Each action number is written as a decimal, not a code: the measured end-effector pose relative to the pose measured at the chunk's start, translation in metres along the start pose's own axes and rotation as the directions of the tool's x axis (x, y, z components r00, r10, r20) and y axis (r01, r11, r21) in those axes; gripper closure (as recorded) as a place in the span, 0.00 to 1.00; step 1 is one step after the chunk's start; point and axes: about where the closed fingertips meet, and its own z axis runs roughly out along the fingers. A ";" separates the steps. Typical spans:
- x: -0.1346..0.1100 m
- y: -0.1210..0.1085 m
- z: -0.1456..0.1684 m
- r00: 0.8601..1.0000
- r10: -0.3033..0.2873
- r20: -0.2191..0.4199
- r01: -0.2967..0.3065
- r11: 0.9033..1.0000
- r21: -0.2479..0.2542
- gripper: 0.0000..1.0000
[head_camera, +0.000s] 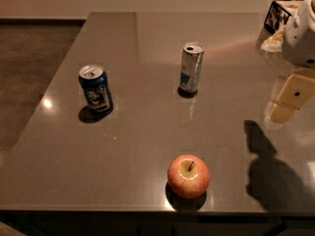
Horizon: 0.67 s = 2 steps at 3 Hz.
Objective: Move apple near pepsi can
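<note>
The apple [188, 176], red and yellow with a short brown stem, sits on the dark table [138, 141] close to its front edge, right of centre. The pepsi can [95, 88], short and dark blue with a silver top, stands upright at the table's left, far from the apple and up-left of it. My gripper [288, 102] hangs above the table at the right edge of the view, under the white arm [302, 33]. It is well to the right of the apple and higher, touching nothing. Its shadow falls on the table right of the apple.
A taller slim silver can with blue marks [191, 68] stands upright at the table's middle back. A dark box with pale items [278, 16] sits at the far right corner. The table's left edge drops to brown carpet [29, 68].
</note>
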 end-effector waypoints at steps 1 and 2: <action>0.000 0.000 0.000 1.000 0.000 0.000 0.000 1.000 0.000 0.00; -0.004 0.005 0.001 1.000 -0.016 0.027 0.016 1.000 -0.019 0.00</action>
